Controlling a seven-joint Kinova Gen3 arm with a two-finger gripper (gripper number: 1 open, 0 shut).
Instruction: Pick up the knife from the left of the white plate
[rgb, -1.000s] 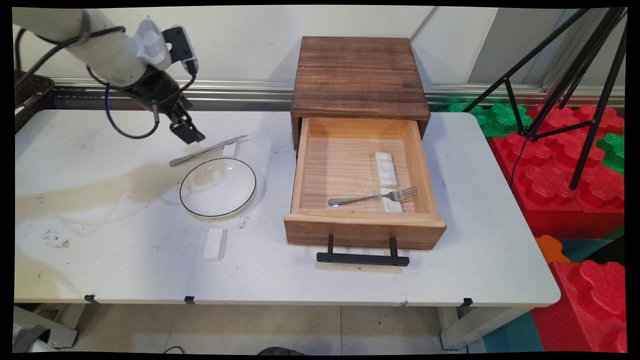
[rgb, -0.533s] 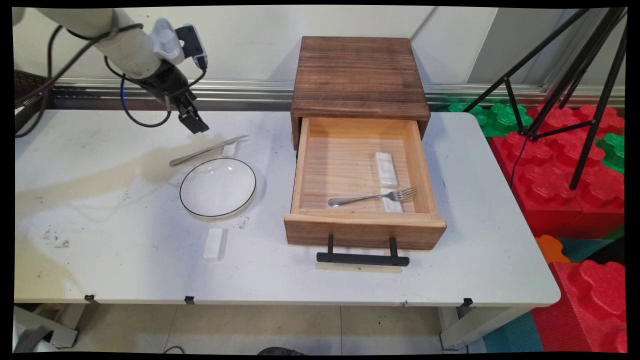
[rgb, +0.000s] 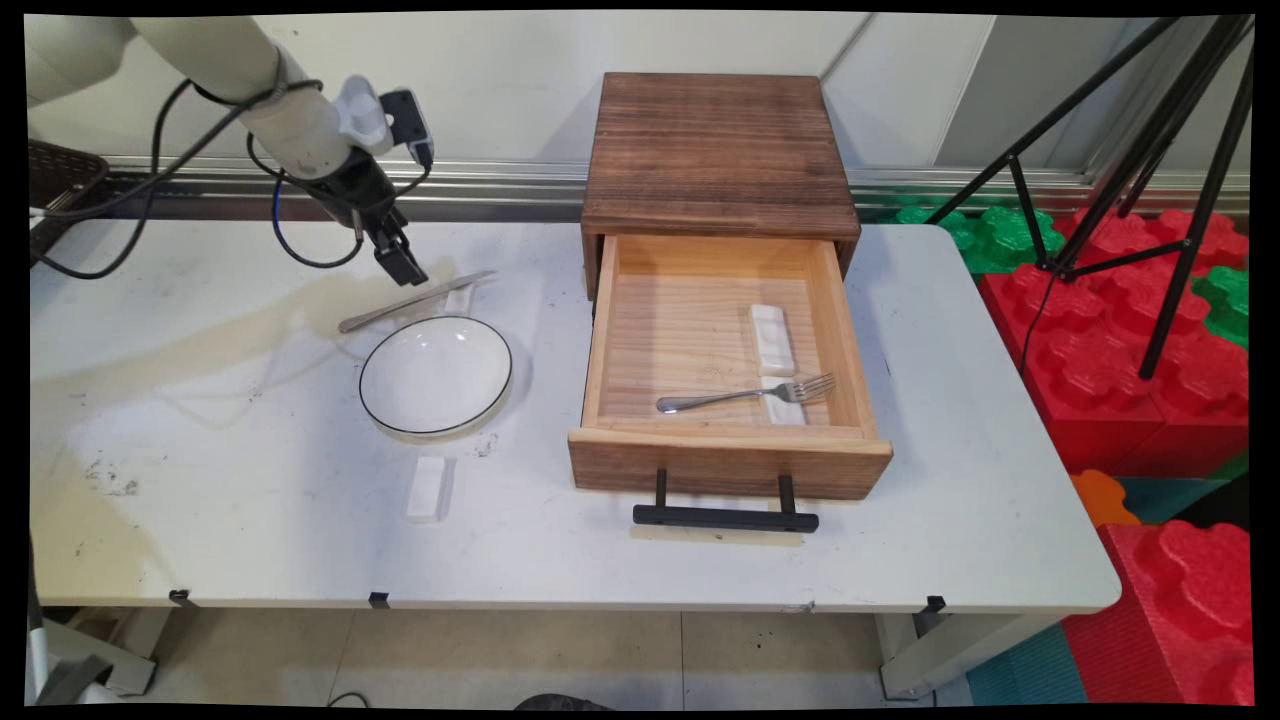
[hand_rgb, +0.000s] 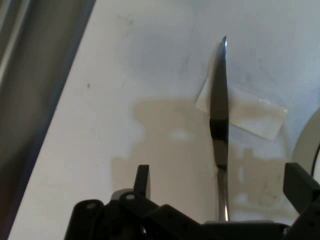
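Black and two-fingered, the gripper (rgb: 403, 268) hangs tilted just above the table (rgb: 200, 500) at its far left part, with its fingers (hand_rgb: 143, 181) spread wide and nothing between them. Right under it lies a table knife (rgb: 415, 300), the nearest thing; in the hand view the knife (hand_rgb: 219, 125) runs lengthwise up the gap between the open fingers, about midway, and neither finger touches it. Its blade end rests across a small white rest (rgb: 459, 298), which shows in the hand view as a pale block (hand_rgb: 242, 112) under the blade. Just on the near side of the knife sits a round white plate (rgb: 436, 375) with a dark rim, and nearer still, apart from the plate, lies a second white rest (rgb: 428, 488) flat on the table. To the right stands a dark wooden box (rgb: 718, 155) with its light wooden drawer (rgb: 728, 465) pulled fully out; inside it a fork (rgb: 745, 394) lies with its tines on a white rest (rgb: 783, 403), and another white rest (rgb: 772, 339) lies just behind that.
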